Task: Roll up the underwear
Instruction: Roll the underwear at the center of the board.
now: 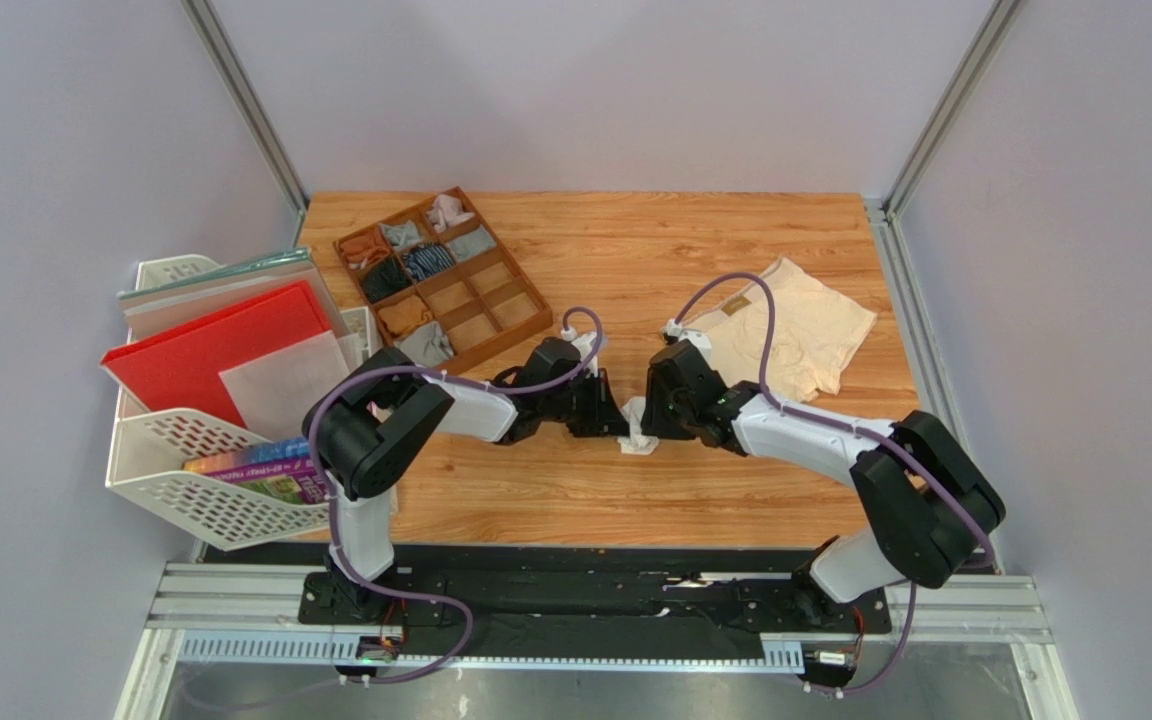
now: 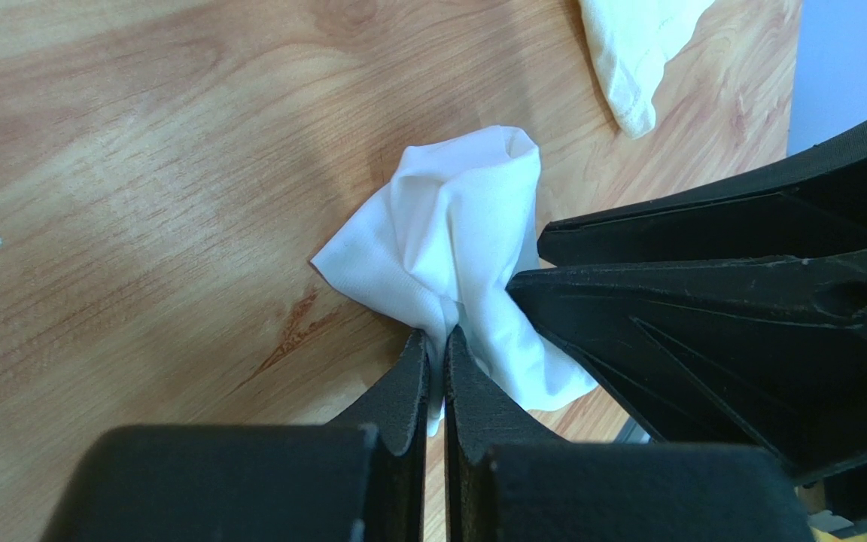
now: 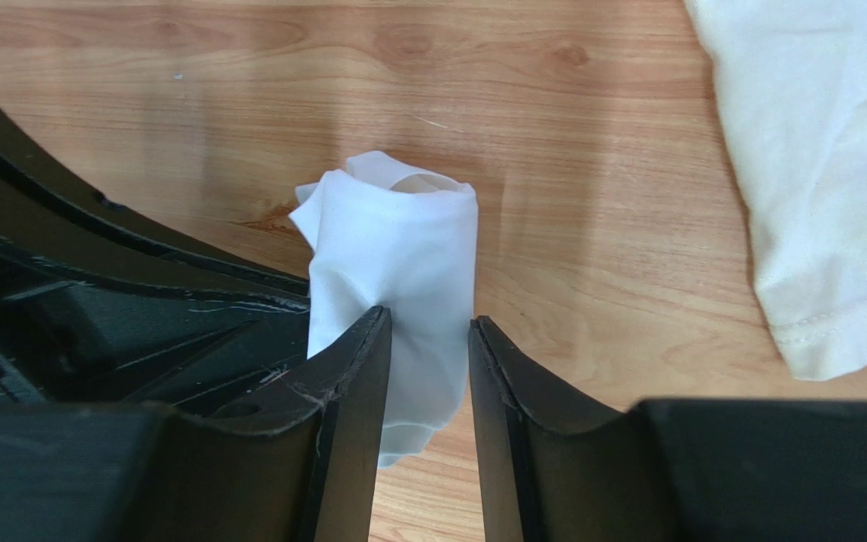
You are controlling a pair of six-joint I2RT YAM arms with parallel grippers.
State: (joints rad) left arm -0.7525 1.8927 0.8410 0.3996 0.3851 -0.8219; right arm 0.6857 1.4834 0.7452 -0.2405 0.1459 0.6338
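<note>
The white underwear (image 1: 636, 437) is bunched into a rough upright roll on the wooden table, between my two grippers. My left gripper (image 1: 608, 408) is shut on a fold at the roll's near edge, and the left wrist view (image 2: 440, 339) shows the cloth (image 2: 449, 226) pinched between the jaws. My right gripper (image 1: 657, 413) reaches in from the right. Its jaws (image 3: 429, 330) sit narrowly apart at the roll (image 3: 399, 243), not yet closed on it, one over the cloth and the other at its right edge. The cream-beige underwear (image 1: 803, 338) lies flat at the back right, and its edge shows in the right wrist view (image 3: 823, 169).
A wooden divided tray (image 1: 495, 293) at the back left holds several small rolled garments. A white basket (image 1: 192, 480) with a red folder and books stands off the table's left edge. The two grippers' fingers nearly touch.
</note>
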